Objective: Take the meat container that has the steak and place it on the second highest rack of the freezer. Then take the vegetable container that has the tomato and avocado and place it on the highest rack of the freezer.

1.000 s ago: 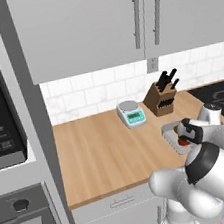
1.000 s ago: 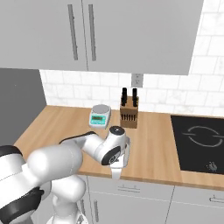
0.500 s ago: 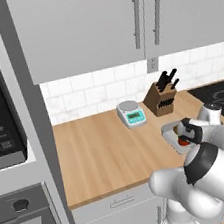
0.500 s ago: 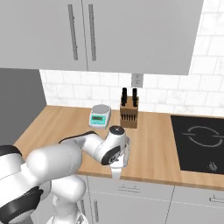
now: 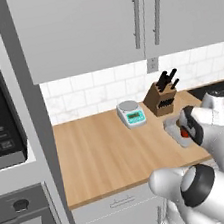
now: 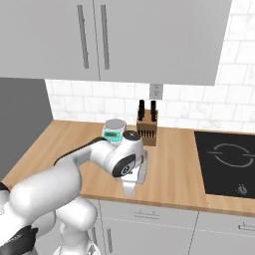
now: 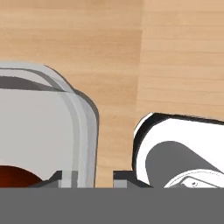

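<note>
A clear plastic container (image 7: 48,127) is held in my gripper over the wooden counter (image 7: 131,52), with a dark red thing (image 7: 13,175) inside it at the view's lower left; too little shows to tell steak from tomato. My gripper (image 7: 89,175) points down over the container's near wall, one fingertip (image 7: 54,177) inside and the other outside. A narrow strip of wood shows between the wall and the outer fingertip, but the jaws are closed on the wall. In the left base view the container (image 5: 174,125) sits right of the scale, with the gripper (image 5: 183,133) at it. The freezer is out of view.
A small scale (image 5: 131,114) and a knife block (image 5: 161,97) stand at the back of the counter by the tiled wall. A black cooktop (image 6: 226,162) lies to the right. An oven stack (image 5: 8,149) rises at the left, and wall cabinets (image 5: 97,25) hang overhead.
</note>
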